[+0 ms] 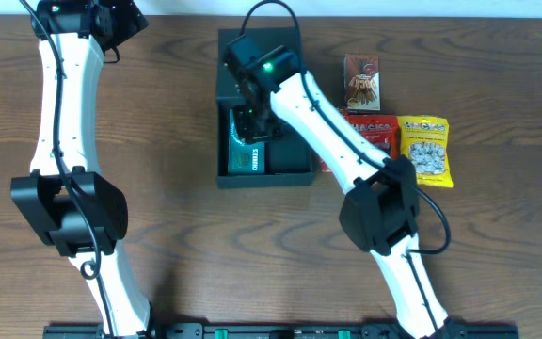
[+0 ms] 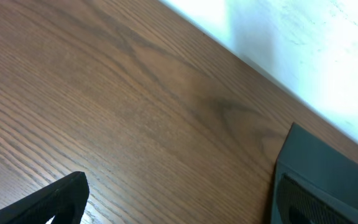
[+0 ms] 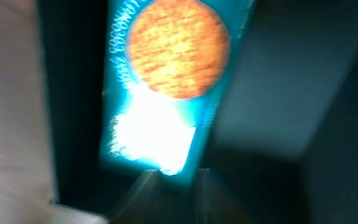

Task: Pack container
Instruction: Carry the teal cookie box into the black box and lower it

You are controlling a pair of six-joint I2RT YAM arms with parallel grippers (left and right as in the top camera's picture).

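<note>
Roughly at the middle of the worktop's far half sits the container, a dark rectangular box with its flap lid thrown back on the far side. Inside it, against the left wall, lies a teal snack carton with an orange circle on its face; the right wrist view shows it blurred and washed with glare. The right hand hangs over the left part of the box, just above the carton's far end. Its own camera is smeared, but the hand is nearly closed. The left hand is at the far left of the worktop, apart from the container, spread open and holding nothing. Just right of the container lie three snack packets: a brown packet farthest, a red packet partly under the right arm, and a yellow packet at the right end.
</note>
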